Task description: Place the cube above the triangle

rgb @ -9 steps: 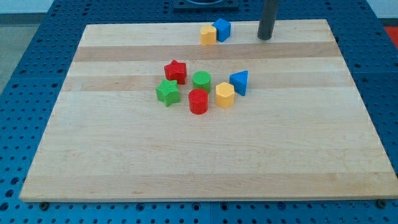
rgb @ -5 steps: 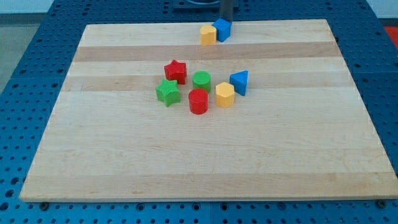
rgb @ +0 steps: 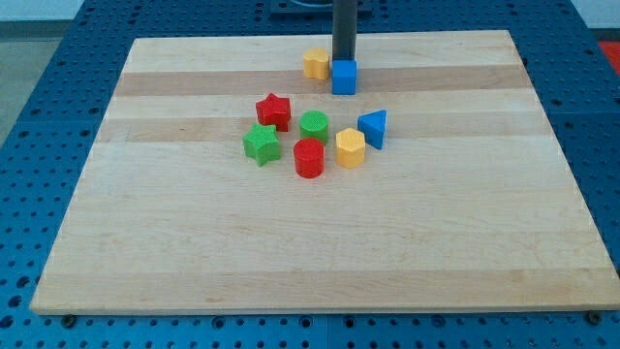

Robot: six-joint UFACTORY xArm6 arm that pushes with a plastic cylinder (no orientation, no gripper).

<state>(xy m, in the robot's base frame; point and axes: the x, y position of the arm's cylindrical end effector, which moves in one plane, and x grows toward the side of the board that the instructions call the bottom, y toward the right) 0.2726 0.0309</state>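
Camera view: my tip [rgb: 343,60] prob. touching blue cube [rgb: 344,77] top side.

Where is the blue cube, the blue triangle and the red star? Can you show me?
blue cube [rgb: 344,77], camera view, middle of its front face.
blue triangle [rgb: 373,128], camera view, middle of its facing side.
red star [rgb: 274,111], camera view, centre of its top.

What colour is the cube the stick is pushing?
Blue: the small blue cube, right below my tip in the camera view.

No readable txt, labels or nos. anywhere.
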